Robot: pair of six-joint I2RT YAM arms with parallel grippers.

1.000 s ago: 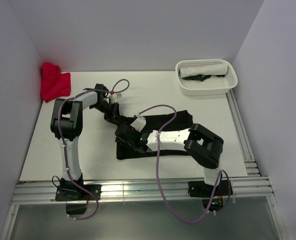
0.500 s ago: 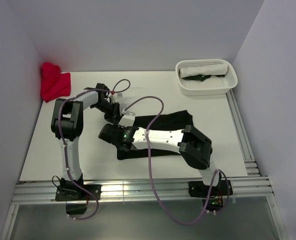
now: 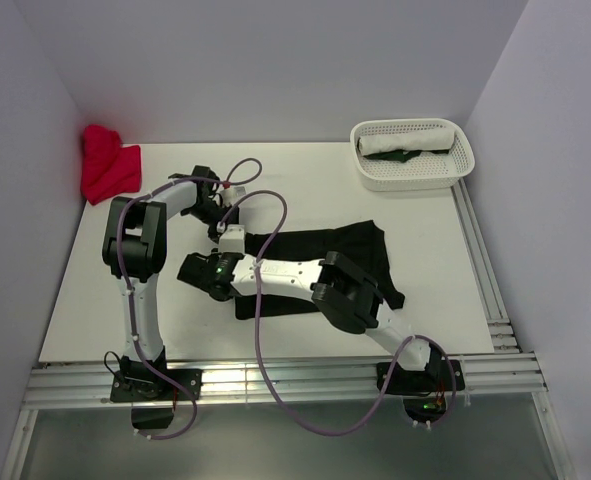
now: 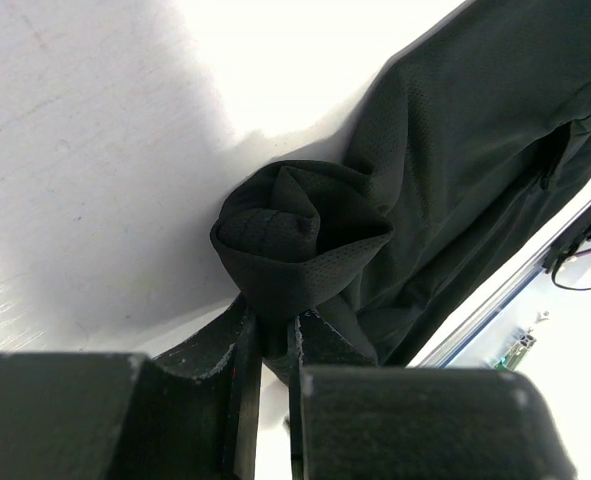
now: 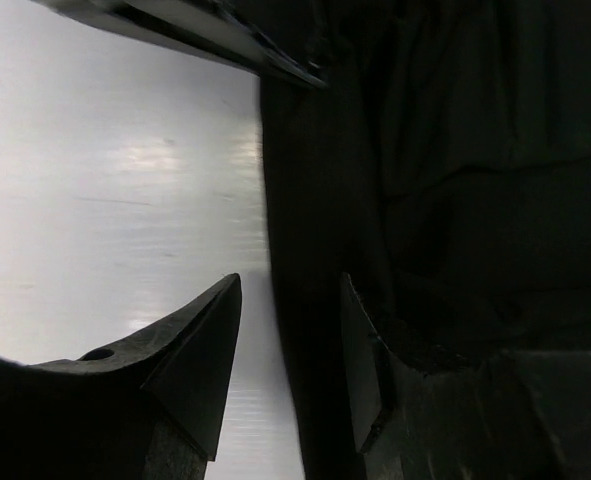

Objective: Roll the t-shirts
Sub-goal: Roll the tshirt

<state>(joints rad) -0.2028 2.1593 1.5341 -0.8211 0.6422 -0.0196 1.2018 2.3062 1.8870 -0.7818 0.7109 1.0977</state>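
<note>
A black t-shirt (image 3: 360, 245) lies spread across the middle of the table. Its far left corner is wound into a small roll (image 4: 295, 232). My left gripper (image 4: 270, 335) is shut on that roll from above; in the top view the left gripper (image 3: 231, 238) sits at the shirt's upper left end. My right gripper (image 5: 290, 300) is open, low over the shirt's edge (image 5: 315, 330): one finger (image 5: 210, 340) over bare table, the other over black cloth. In the top view the right gripper (image 3: 188, 270) is stretched far left. A red t-shirt (image 3: 107, 165) lies bunched at the back left.
A white perforated basket (image 3: 457, 163) at the back right holds a rolled white shirt (image 3: 407, 140) and a dark green one (image 3: 405, 156). Metal rails (image 3: 275, 378) run along the near edge and right side. The right arm's forearm (image 3: 285, 275) lies across the shirt's near left part.
The right arm has swept left along the black shirt, its gripper now past the shirt's left end. The left gripper has kept its hold and barely moved.
</note>
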